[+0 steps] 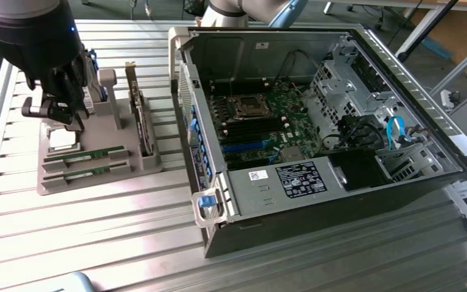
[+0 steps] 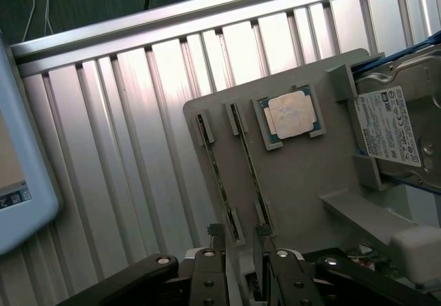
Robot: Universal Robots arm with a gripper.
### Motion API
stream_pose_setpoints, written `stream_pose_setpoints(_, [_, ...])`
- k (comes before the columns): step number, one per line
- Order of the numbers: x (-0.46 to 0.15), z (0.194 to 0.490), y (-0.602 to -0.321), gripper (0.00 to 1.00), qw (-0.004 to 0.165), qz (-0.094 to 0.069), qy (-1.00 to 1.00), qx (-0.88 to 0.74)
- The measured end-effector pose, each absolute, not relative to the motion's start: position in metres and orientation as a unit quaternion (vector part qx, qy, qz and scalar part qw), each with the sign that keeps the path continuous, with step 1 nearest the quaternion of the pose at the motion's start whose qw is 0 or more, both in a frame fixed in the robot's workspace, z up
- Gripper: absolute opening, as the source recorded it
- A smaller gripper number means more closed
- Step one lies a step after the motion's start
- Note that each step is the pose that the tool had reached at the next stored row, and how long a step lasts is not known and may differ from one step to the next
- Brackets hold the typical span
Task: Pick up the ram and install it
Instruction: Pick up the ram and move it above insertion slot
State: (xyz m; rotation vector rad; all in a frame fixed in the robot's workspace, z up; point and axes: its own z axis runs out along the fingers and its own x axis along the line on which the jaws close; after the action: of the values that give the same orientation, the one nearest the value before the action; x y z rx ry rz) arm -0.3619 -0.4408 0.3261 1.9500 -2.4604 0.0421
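Observation:
Two green ram sticks (image 1: 83,156) (image 1: 87,173) lie side by side in slots of a grey holder tray (image 1: 128,167) on the exterior view's left. In the wrist view they stand edge-on as thin strips (image 2: 218,175) (image 2: 248,168) in the tray (image 2: 303,182). My black gripper (image 1: 55,118) hovers above the tray, on the ram sticks' side. Its jaws are open with nothing between them; the fingertips (image 2: 216,231) sit near the ends of the two sticks, gripper (image 2: 239,233) apart from them.
The tray also holds a silver processor chip (image 2: 289,116), a grey hard drive (image 2: 400,113) and an upright card (image 1: 140,121). An open computer case (image 1: 217,207) with its motherboard (image 1: 266,131) lies to the exterior view's right. A pale-blue tablet (image 2: 21,182) rests on the ribbed metal table (image 1: 95,231).

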Motion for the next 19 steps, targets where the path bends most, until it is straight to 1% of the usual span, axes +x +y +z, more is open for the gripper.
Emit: stream_pose_setpoints(19, [-0.3619,0.3199,-0.4411,0.30,0.001,0.013,-0.784,0.621])
